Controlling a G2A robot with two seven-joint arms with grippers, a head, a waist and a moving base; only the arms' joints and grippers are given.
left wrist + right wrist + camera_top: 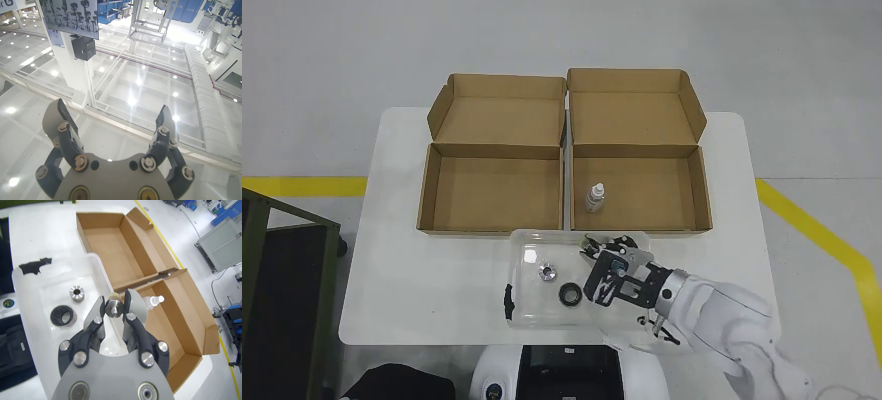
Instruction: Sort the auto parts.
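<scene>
The right gripper (114,303) was over the clear bin (56,256) at the near edge of the table (402,270), its jaws closed most of the way on a short metal cylinder (112,310) with a pale end, pinched across its barrel and clear of the bin floor. Below it in the bin lay a slotted steel sleeve (76,293) and, just beside that, a dark-lined ring (63,316), the two near each other but apart. Beyond the bin stood two open cardboard boxes side by side: the left box (492,190) bare inside, the right box (652,190) with a small white spray bottle (594,196) standing near its left wall. I took the step to be the carry after a pick, the cylinder lifted and not yet delivered. Which box it belonged in I could not tell from where I stood. The next move would seem to call for a lift over the bin's far wall and the box rim, keeping clear of the bottle. The left gripper (112,105) pointed up at the ceiling, spread wide and holding nothing.
</scene>
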